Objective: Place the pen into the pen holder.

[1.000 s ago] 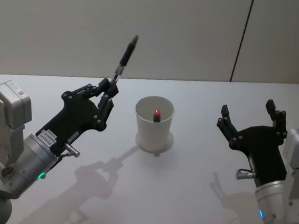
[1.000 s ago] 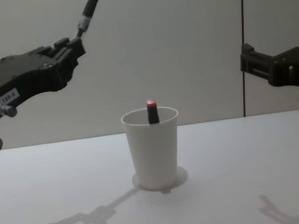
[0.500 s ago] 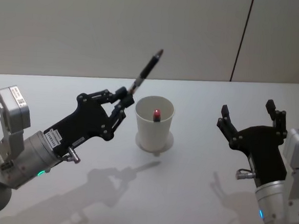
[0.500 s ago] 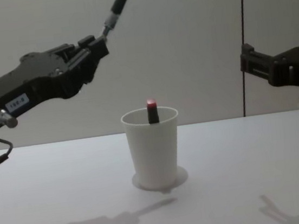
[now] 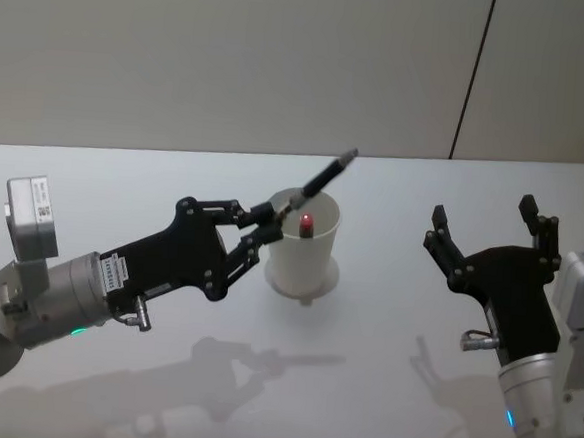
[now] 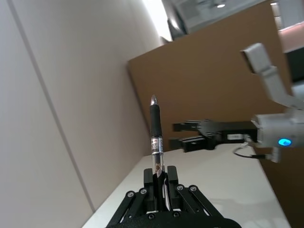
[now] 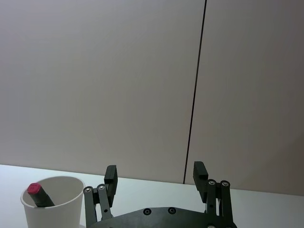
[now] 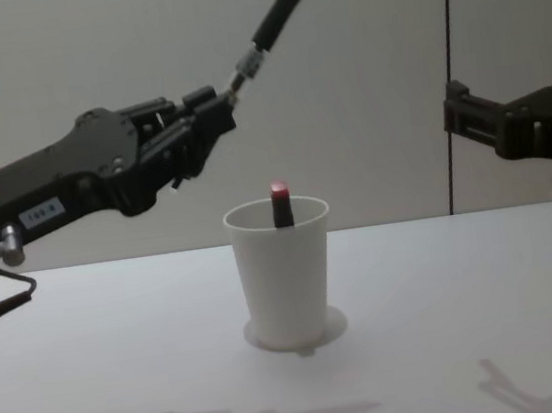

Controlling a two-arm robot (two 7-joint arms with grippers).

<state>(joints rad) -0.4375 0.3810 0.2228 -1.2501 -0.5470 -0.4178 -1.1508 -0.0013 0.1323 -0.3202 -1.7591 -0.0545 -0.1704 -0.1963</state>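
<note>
1. on the white table [image 5: 381, 386], near its middle, the pen holder [image 5: 299, 260] stands upright, and a dark marker [image 5: 306, 223] with a red top leans inside it.
2. the left pincer [image 5: 270, 224] is closed on the lower end of the pen [image 5: 319, 184]; it is just beside the holder's rim, on the robot's left side and higher than the rim.
3. the pen is tilted, with its tip pointing up over the cup, and it is not yet inside.
4. the right pincer [image 5: 483, 214] hangs well apart on the right, with fingers spread wide, holding nothing.
</note>
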